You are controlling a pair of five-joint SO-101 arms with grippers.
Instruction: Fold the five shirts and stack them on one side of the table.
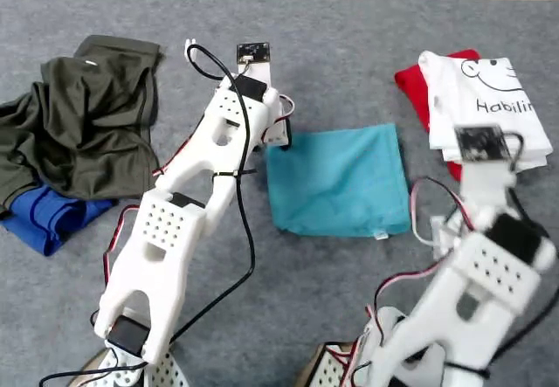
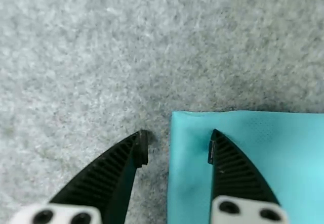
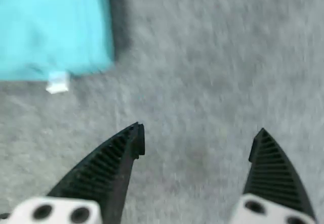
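A folded teal shirt lies mid-table. My left gripper is open, its jaws straddling the teal shirt's far left corner, one finger over the cloth and one over bare carpet. In the high view that arm ends at the same corner. My right gripper is open over bare grey surface, near the teal shirt's near right corner with its white tag. A folded white shirt rests on a red one at the right. Crumpled dark green and blue shirts lie at the left.
The grey felt tabletop has free room along the far side and in the near middle. Both arms' cables hang over the near half of the table.
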